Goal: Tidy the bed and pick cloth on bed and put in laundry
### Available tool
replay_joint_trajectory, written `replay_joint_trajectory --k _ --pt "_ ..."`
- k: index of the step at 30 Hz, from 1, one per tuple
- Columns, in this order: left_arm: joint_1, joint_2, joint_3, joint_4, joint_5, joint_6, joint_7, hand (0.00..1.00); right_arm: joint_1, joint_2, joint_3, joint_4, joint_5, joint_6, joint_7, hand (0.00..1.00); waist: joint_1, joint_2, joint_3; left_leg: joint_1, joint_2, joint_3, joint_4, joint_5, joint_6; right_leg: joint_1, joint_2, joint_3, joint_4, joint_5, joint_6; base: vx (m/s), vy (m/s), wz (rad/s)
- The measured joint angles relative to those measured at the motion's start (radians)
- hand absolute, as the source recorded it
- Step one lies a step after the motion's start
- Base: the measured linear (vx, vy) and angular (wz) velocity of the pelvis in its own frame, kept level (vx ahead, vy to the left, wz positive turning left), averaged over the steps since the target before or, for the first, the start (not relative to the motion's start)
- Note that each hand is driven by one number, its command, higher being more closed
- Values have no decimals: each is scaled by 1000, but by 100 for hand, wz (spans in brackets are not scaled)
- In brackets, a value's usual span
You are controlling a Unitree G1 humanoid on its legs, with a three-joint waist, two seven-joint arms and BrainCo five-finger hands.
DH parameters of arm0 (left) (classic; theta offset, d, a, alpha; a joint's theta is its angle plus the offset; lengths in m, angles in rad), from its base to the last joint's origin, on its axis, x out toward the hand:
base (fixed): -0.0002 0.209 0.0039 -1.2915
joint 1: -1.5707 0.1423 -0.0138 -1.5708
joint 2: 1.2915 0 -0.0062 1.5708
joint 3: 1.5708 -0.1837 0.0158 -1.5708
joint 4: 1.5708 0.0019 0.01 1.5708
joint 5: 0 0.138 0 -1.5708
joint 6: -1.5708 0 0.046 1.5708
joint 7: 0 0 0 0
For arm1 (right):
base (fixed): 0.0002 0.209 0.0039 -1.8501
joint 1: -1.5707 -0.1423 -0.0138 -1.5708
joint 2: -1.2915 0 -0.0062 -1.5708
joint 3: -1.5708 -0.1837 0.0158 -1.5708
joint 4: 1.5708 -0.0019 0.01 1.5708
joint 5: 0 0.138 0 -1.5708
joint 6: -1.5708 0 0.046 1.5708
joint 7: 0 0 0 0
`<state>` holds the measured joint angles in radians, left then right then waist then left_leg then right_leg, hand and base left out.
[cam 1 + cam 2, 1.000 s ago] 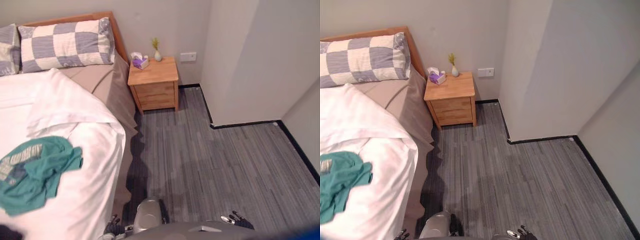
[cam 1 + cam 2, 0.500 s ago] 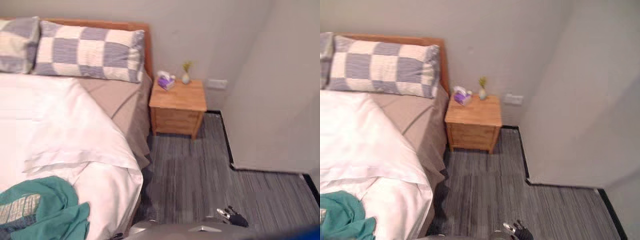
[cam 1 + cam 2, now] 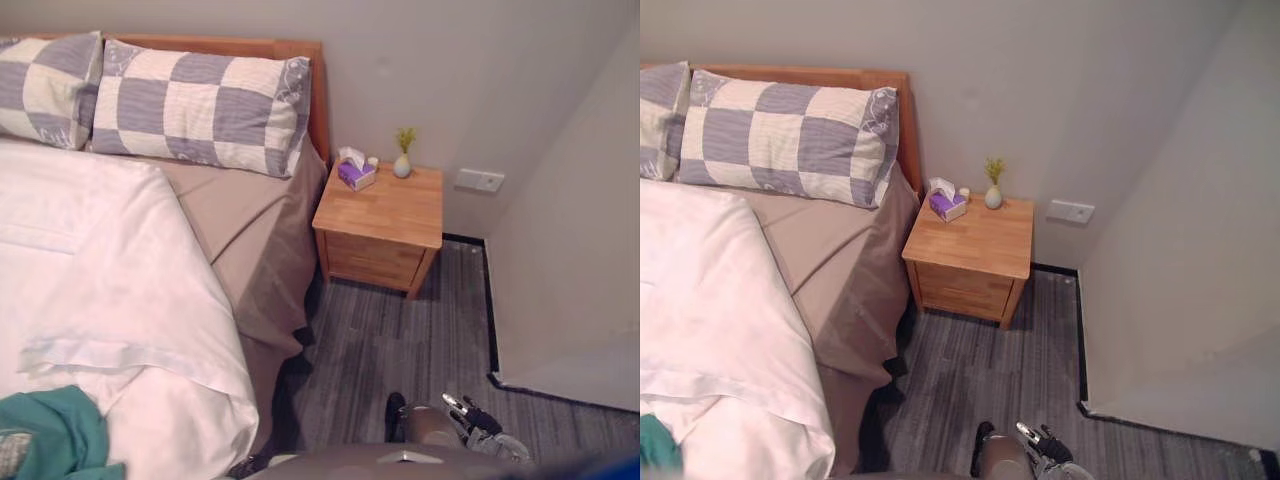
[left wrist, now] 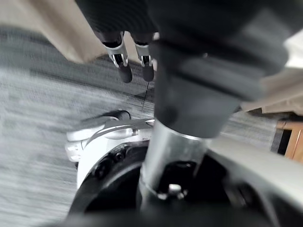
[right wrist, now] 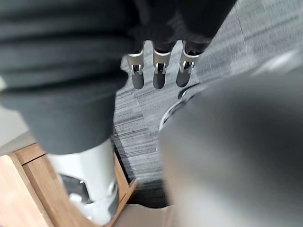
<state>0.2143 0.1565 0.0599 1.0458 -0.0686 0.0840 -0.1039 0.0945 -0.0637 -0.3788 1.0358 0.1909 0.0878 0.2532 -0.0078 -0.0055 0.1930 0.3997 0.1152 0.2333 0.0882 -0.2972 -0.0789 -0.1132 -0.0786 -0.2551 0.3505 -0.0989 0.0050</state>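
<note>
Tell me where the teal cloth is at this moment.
In the left eye view, the teal cloth lies on the white duvet at the lower left.

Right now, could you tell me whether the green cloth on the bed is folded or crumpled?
Crumpled: the green cloth lies bunched in loose folds on the white duvet.

Head stereo pair looks steeply down from above at the bed (image 3: 150,250) edge, nightstand (image 3: 385,215) and grey floor (image 3: 400,340); both eyes share all three, offset slightly sideways. Each wrist camera sits very close behind its own hand, left hand (image 4: 119,53) and right hand (image 5: 158,71), looking past the fingers to the floor.
</note>
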Motion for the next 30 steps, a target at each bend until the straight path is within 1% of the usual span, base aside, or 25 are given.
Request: replay_joint_trajectory --k 1,3,5,6,7,8,9,10,12,13,15,16,18,19,20,21,22,23,24,25,26,27,28,29,30 --pt "3 -4 2 0 -29 0 14 0 1 -4 1 0 -22 5 0 0 2 3 0 -3 8 -2 7 -7 -1 4 3 -6 -2 -4 3 52 -66 35" --pt "12 -28 33 0 -127 2 60 0 -8 -21 6 3 -148 9 -15 0 3 20 -1 -48 37 -28 47 -46 -3 5 10 -39 -12 -10 3 31 -30 40" --pt "14 -34 40 0 -161 2 72 0 -12 -24 6 4 -245 6 -17 0 7 29 -6 -95 43 -35 77 -40 -2 8 2 -69 -39 -10 3 23 16 56" --pt "14 -32 40 -1 -182 2 72 0 -19 -25 7 13 -290 3 -15 0 16 29 -7 -123 31 -30 97 -9 -8 22 -20 -98 -58 -8 6 21 46 76" --pt "15 -30 39 -1 -187 2 72 0 -19 -25 6 21 -298 1 -15 0 11 25 -11 -144 24 -21 109 12 -6 34 -39 -122 -74 -5 10 32 48 128" --pt "16 -29 37 -2 -186 3 71 0 -12 -23 1 30 -302 -8 -15 0 -3 21 -13 -172 18 5 115 68 1 84 -76 -194 -121 3 23 40 82 193" --pt "16 -30 37 -2 -184 9 71 0 2 -15 -10 42 -301 -9 -15 0 -10 13 -11 -182 7 70 87 115 31 139 -115 -294 -168 10 29 48 117 250" --pt "14 -28 36 -1 -182 13 77 0 14 -17 -19 44 -300 -9 -14 0 -20 17 -16 -192 9 155 76 124 44 172 -138 -385 -185 13 27 43 151 235" --pt "13 -35 39 -1 -182 10 89 0 33 -22 -26 50 -295 -23 -23 0 -31 28 -20 -233 39 349 98 110 49 235 -160 -551 -175 10 30 -8 173 264" --pt "13 -34 38 -3 -184 -3 85 0 39 -29 -27 65 -293 -31 -27 0 -21 26 -20 -242 38 393 78 110 49 259 -172 -597 -141 -5 41 -8 158 264" --pt "13 -32 39 -10 -185 -18 64 0 37 -28 -21 62 -282 -63 -31 0 13 11 -22 -239 5 331 15 148 50 267 -197 -593 -111 -10 49 43 87 150" --pt "11 -29 34 -10 -184 -23 58 0 31 -35 -7 66 -274 -64 -45 0 24 7 -22 -226 -18 300 -38 178 59 272 -213 -577 -89 -11 49 43 73 84" --pt "18 -28 36 -10 -187 -34 58 0 25 -35 3 65 -245 -69 -63 0 25 1 -20 -211 -41 271 -79 199 66 278 -236 -576 -58 -13 53 29 107 62" --pt "20 -23 37 -5 -182 -47 45 0 22 -38 7 63 -192 -75 -77 0 25 -13 -13 -202 -65 244 -100 204 73 269 -287 -565 30 -20 63 6 127 51" --pt "21 -21 38 -3 -175 -48 40 0 21 -42 7 59 -163 -75 -84 0 25 -17 -12 -195 -74 234 -109 205 75 252 -311 -543 90 -20 62 -14 183 52" --pt "28 -11 37 -3 -167 -48 33 0 18 -46 7 46 -115 -81 -92 0 26 -25 -9 -185 -95 204 -121 199 84 203 -363 -455 220 -8 44 1 223 53" --pt "36 -2 35 -4 -152 -52 22 0 17 -43 9 28 -82 -85 -91 0 24 -41 -5 -171 -107 171 -123 196 95 150 -386 -331 331 30 -6 -42 237 62" --pt "29 3 29 -5 -151 -54 21 0 17 -39 18 28 -74 -85 -91 0 22 -29 -3 -165 -107 150 -120 196 102 121 -386 -274 371 35 -2 -64 202 88" --pt "31 12 21 -4 -152 -57 16 0 20 -27 34 30 -74 -84 -90 0 17 -36 -7 -167 -96 109 -117 192 112 97 -354 -188 395 -15 44 -99 129 85" --pt "32 12 22 -4 -156 -59 16 0 20 -15 46 31 -74 -91 -95 0 19 -37 -6 -171 -90 88 -113 192 113 89 -330 -157 386 -41 60 -141 105 118" --pt "31 11 22 -5 -157 -61 16 0 18 -5 48 31 -73 -106 -102 0 19 -32 -3 -174 -77 51 -113 197 111 82 -286 -116 344 -67 63 -207 66 120" --pt "31 10 23 -7 -155 -60 17 0 19 -6 51 33 -59 -111 -95 0 20 -29 -3 -175 -68 9 -117 204 106 85 -241 -77 270 -83 81 -224 43 118" --pt "31 10 26 -7 -150 -59 17 0 19 -5 53 38 -48 -117 -91 0 20 -29 -3 -175 -63 -11 -118 207 102 87 -216 -55 215 -84 83 -275 2 100" --pt "31 11 31 -11 -132 -61 16 0 16 -5 64 43 -35 -123 -77 0 21 -32 -4 -178 -53 -42 -121 212 90 93 -163 -2 85 -73 96 -313 -72 79" --pt "36 16 39 -20 -111 -68 12 0 16 -2 76 44 -36 -135 -58 0 22 -46 -8 -194 -55 -66 -123 214 75 104 -120 61 -67 -29 109 -318 -124 71"
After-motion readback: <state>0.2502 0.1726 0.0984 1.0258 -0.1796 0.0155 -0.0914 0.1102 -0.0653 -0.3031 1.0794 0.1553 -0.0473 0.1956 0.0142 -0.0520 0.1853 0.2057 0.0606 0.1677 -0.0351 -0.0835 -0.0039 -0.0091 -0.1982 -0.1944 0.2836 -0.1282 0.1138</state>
